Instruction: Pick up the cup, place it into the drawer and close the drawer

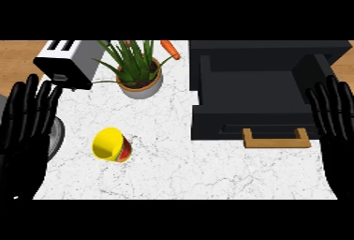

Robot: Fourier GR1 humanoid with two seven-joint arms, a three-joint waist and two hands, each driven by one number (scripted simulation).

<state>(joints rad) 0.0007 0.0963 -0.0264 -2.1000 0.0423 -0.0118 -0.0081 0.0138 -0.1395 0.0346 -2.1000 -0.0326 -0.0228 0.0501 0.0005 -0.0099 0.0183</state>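
Black left robot hand [24,124], right robot hand [337,124] rest at side edges, fingers straight, holding nothing.

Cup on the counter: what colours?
The upright round cup is yellow, with a red band toward its base; head view.

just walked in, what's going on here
Nothing is held yet. The left hand and right hand rest open at the view's left and right edges, fingers up. The cup stands upright on the counter, untouched. The drawer to its right is open.
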